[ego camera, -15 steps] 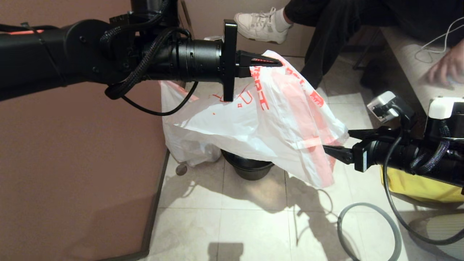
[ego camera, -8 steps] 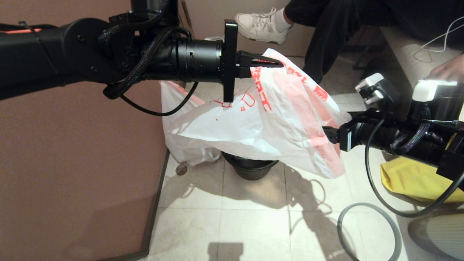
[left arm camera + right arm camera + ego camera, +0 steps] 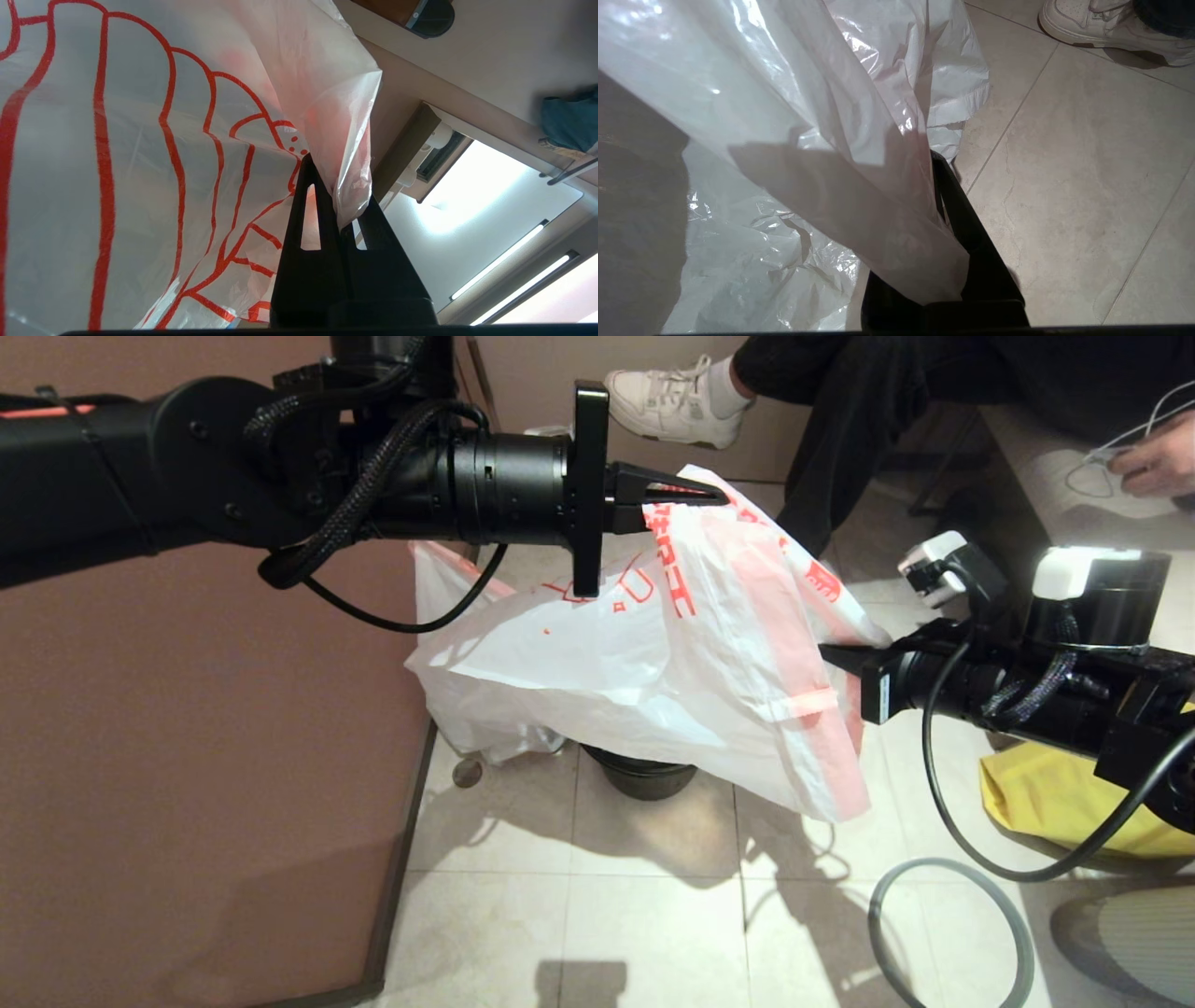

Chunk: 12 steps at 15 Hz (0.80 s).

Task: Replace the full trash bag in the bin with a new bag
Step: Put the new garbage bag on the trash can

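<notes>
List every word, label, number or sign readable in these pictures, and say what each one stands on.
Red Chinese characters on the new bag: printed large, but folded and seen through the plastic, so not readable.
Small red emblem on the same bag near the right gripper: too small to read.
Red line drawing on the bag in the left wrist view: a picture, no text.
Nothing else carries legible writing.

New bag point(image 3: 672, 663) stretched over bin point(image 3: 644, 775), blocks access from above. Full trash bag point(image 3: 467, 709) crowds bin's left against wall point(image 3: 205, 784). Grey ring point(image 3: 952, 933) and yellow bag point(image 3: 1055, 803) clutter right. Bare tile point(image 3: 569, 924) in front is passable.
</notes>
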### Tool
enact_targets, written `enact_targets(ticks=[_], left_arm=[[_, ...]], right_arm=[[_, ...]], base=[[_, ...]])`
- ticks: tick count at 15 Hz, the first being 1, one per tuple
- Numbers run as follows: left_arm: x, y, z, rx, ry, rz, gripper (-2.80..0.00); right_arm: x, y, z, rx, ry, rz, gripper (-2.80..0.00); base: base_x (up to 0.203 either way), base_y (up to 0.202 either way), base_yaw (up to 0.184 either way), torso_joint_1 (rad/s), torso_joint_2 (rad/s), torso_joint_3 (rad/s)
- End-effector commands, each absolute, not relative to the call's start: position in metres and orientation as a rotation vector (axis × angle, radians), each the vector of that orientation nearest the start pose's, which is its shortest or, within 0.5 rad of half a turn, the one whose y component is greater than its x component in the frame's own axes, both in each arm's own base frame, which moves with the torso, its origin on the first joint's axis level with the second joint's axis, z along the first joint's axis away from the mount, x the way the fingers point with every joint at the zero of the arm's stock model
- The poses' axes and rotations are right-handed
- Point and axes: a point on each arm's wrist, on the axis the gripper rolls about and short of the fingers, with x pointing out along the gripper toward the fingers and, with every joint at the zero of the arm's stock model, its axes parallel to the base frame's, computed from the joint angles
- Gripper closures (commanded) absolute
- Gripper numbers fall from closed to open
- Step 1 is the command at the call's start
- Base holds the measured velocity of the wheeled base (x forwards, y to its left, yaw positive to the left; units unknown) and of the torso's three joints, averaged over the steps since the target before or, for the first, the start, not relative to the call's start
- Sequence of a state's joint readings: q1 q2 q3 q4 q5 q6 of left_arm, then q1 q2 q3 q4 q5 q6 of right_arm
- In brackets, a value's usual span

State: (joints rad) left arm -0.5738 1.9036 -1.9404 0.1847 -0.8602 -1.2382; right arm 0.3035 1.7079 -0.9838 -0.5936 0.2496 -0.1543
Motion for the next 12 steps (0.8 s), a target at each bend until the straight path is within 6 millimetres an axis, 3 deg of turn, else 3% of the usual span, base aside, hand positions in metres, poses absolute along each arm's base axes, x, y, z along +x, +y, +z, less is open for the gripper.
enact_targets(ticks=[1,6,7,10,12], left_arm=[[0.296,-0.212,0.351,-1.034,1.027,-1.136,0.00],[0.295,-0.210,0.351,-1.036,1.035,-1.118,0.00],[0.295,-0.210,0.351,-1.036,1.038,-1.116,-2.79],[0.298,-0.204,0.351,-1.021,1.006,-1.109,-2.80],[0.299,-0.197,0.354,-1.012,0.974,-1.104,-2.80]], right_arm=[[0.305,0.103,0.227,-0.111,0.090,0.570,0.00],[0.294,0.104,0.237,-0.048,0.135,0.599,0.00],[0.292,0.105,0.237,-0.048,0.138,0.603,0.00],[0.290,0.111,0.239,-0.041,0.149,0.621,0.00],[0.292,0.111,0.247,0.057,0.152,0.614,0.00]], base=[[0.000,0.000,0.000,0.000,0.00,0.000],[0.000,0.000,0.000,0.000,0.00,0.000],[0.000,0.000,0.000,0.000,0.00,0.000],[0.000,0.000,0.000,0.000,0.00,0.000],[0.000,0.000,0.000,0.000,0.00,0.000]])
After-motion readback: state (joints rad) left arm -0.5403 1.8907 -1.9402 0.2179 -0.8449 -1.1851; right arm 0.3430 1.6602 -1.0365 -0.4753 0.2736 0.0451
